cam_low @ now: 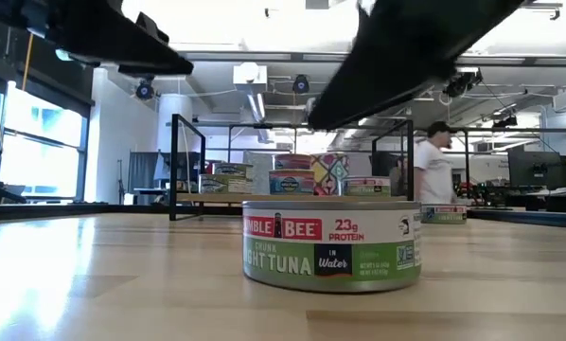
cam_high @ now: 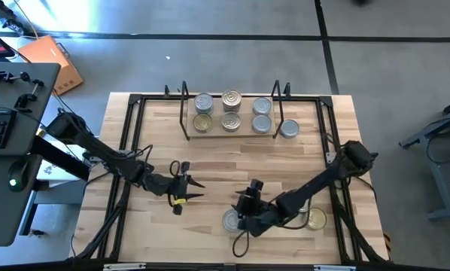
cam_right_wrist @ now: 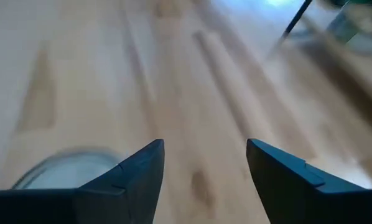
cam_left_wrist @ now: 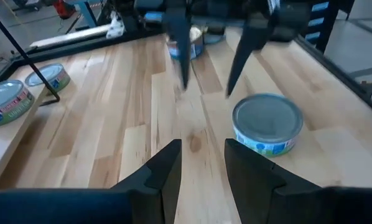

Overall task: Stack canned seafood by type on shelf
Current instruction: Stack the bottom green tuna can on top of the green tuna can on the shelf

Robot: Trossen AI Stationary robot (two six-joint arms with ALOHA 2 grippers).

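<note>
The shelf point(cam_high: 244, 135) stands at the table's far middle with several tins on it in two rows, such as a silver-topped one point(cam_high: 203, 102). A silver-topped tuna tin point(cam_high: 232, 220) point(cam_low: 330, 242) point(cam_left_wrist: 267, 121) rests on its base near the front edge. My right gripper point(cam_high: 241, 214) point(cam_right_wrist: 204, 163) hovers open just beside and above this tin, with only bare table between its fingers. My left gripper point(cam_high: 197, 190) point(cam_left_wrist: 202, 163) stands open to the tin's left, above the table, pointing toward the tin with nothing between its fingers.
One tin point(cam_high: 288, 129) sits on the table just right of the shelf. A gold-topped tin point(cam_high: 316, 219) lies under my right arm near the front right. Black frame rails point(cam_high: 132, 143) run along the table's edges. A person point(cam_low: 438, 169) stands in the room beyond.
</note>
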